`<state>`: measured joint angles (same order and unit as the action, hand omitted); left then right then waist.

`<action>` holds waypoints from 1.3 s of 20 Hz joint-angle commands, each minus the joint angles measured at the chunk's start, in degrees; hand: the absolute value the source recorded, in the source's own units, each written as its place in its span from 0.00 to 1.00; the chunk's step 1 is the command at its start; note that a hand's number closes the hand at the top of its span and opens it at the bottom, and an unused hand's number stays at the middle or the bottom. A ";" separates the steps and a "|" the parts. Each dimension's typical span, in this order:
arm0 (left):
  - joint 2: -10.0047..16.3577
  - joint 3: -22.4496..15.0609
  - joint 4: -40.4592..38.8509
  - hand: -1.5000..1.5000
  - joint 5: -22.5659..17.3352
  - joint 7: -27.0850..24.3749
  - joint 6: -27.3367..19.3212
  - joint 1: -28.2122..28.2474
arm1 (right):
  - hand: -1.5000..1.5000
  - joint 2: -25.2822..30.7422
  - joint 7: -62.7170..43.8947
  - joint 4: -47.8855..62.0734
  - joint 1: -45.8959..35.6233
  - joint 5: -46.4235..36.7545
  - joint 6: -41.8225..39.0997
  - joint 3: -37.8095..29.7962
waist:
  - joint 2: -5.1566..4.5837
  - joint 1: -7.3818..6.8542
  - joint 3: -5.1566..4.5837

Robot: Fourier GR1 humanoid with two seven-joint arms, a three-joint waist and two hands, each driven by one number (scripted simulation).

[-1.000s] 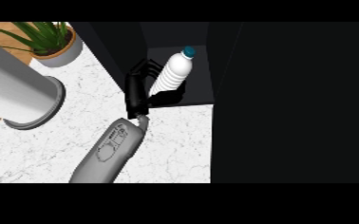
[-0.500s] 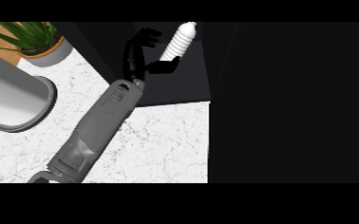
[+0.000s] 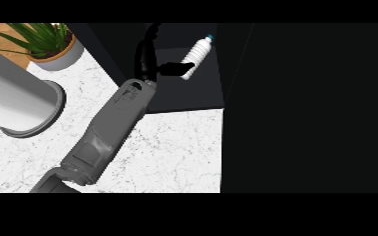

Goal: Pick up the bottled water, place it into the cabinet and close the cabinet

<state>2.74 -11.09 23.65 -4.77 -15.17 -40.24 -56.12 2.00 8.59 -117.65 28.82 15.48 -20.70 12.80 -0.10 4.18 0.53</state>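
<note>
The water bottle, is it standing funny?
Yes. The clear plastic water bottle with a blue cap leans inside the black cabinet, cap tipped right, not upright, its base beside the open left hand.

Veined marble counter [image 3: 173, 152], matt black cabinet [image 3: 188, 94], ribbed plastic bottled water [image 3: 198, 55]

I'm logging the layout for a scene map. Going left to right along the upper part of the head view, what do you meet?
Potted plant → left hand → bottled water, which is tilted inside the dark cabinet.
</note>
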 commanded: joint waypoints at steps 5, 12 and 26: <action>2.56 5.82 -6.53 0.00 -1.95 -7.93 2.28 -2.61 | 0.00 0.31 1.59 -1.75 2.68 -0.74 -0.24 0.63 | -1.30 0.06 -0.63; 1.41 12.39 -2.43 0.00 -8.24 -19.11 13.44 -1.07 | 0.00 0.98 0.45 -2.82 2.41 0.47 -0.17 -0.27 | -0.90 -1.29 -0.63; 0.02 10.67 6.73 0.00 -12.98 -22.46 26.09 5.66 | 0.00 -0.86 0.93 -2.67 3.72 -4.25 2.98 2.62 | 0.47 -4.67 -0.56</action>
<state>-0.14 -3.61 26.42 -14.99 -36.12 -18.10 -56.83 1.90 9.12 -120.01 31.33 13.58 -18.42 13.13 -0.47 1.62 0.32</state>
